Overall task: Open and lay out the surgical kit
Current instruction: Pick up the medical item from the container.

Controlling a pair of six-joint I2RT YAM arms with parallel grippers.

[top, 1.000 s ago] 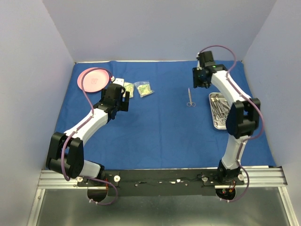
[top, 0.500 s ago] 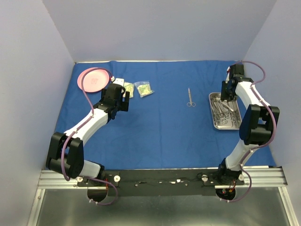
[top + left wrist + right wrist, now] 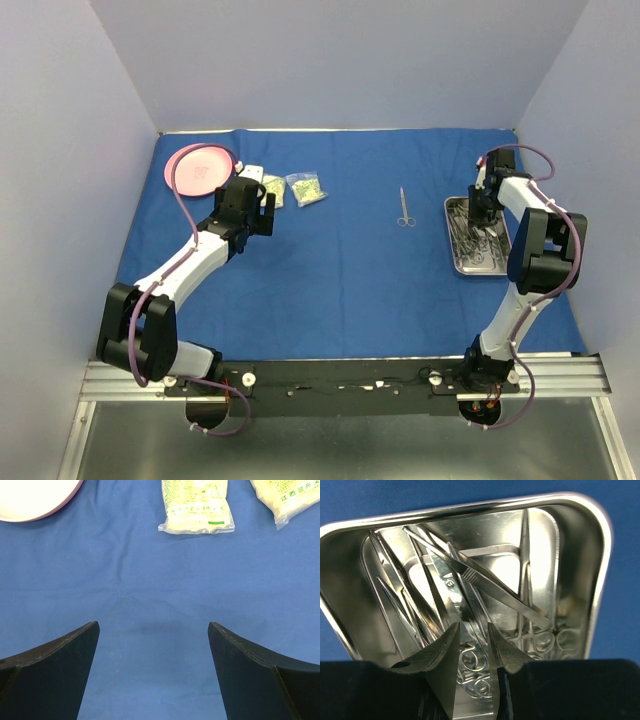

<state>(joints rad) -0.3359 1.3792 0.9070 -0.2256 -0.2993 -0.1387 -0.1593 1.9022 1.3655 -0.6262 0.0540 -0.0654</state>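
**Right hand (image 3: 472,635) down in the steel tray (image 3: 470,507), left hand (image 3: 152,625) spread wide above the blue wrap (image 3: 350,270).**

The wrap lies open and flat. In the top view the tray (image 3: 452,238) sits on it at 3 o'clock, holding a tangle of silver instruments (image 3: 485,582) (ring handles toward the wrist camera). The right hand's fingers (image 3: 447,650) stand narrowly apart astride a thin shaft in that pile; the glare off the steel makes it hard to tell whether they actually pinch it. One pair of forceps (image 3: 404,208) lies alone on the wrap at about 1 o'clock, near the tray. Two yellow-green packets (image 3: 306,188) lie side by side at 11 o'clock, just beyond the left hand (image 3: 262,212), whose fingers are fully apart over bare cloth. A pink dish (image 3: 200,168) sits at 10 o'clock, near the packets.
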